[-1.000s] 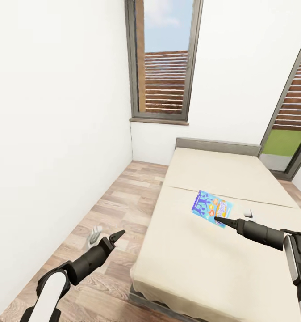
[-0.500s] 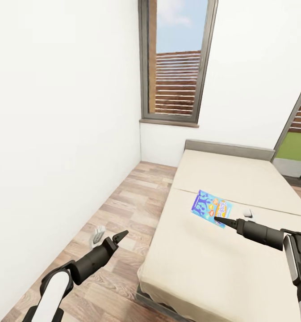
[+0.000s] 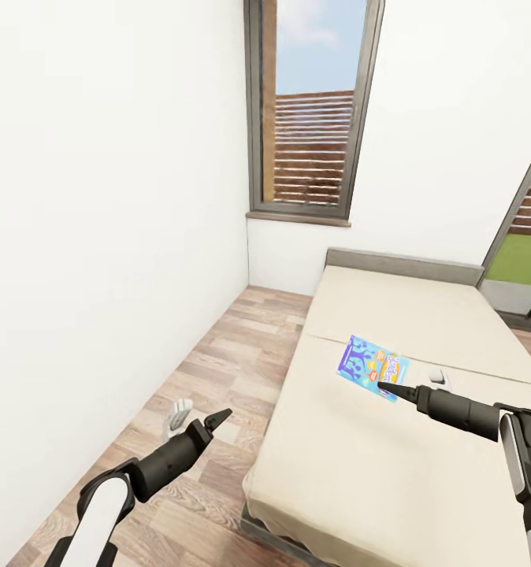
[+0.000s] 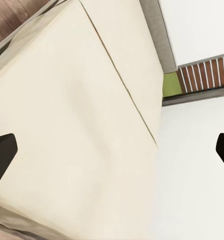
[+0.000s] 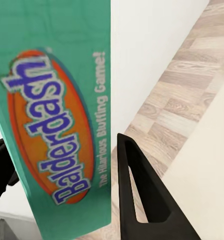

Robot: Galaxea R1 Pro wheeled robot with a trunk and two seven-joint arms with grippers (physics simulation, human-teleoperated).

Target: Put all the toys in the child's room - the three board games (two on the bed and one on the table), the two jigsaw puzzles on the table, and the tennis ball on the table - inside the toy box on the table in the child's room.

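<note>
My right gripper [image 3: 388, 385] is shut on a light blue board game [image 3: 373, 367] and holds it above the cream-covered bed [image 3: 391, 315]. In the right wrist view the box's teal side, printed "Balderdash" [image 5: 57, 125], sits between the dark fingers [image 5: 136, 200]. Lower down, over the floor beside the bed, my left gripper [image 3: 217, 417] stands open with nothing between its fingers. In the left wrist view its dark fingertips [image 4: 2, 155] are spread wide in front of the bed [image 4: 67, 125]. The table, toy box, jigsaw puzzles and tennis ball are out of view.
A white wall [image 3: 100, 236] runs along the left, with a strip of wood-plank floor [image 3: 226, 346] between it and the bed. A tall window [image 3: 313, 110] is in the far wall above the grey headboard [image 3: 403, 264]. A glass door [image 3: 525, 260] stands at far right.
The camera has swung a little, so the bed and window sit further right than a second ago. The blue game has stayed with my right gripper. My left gripper has edged right.
</note>
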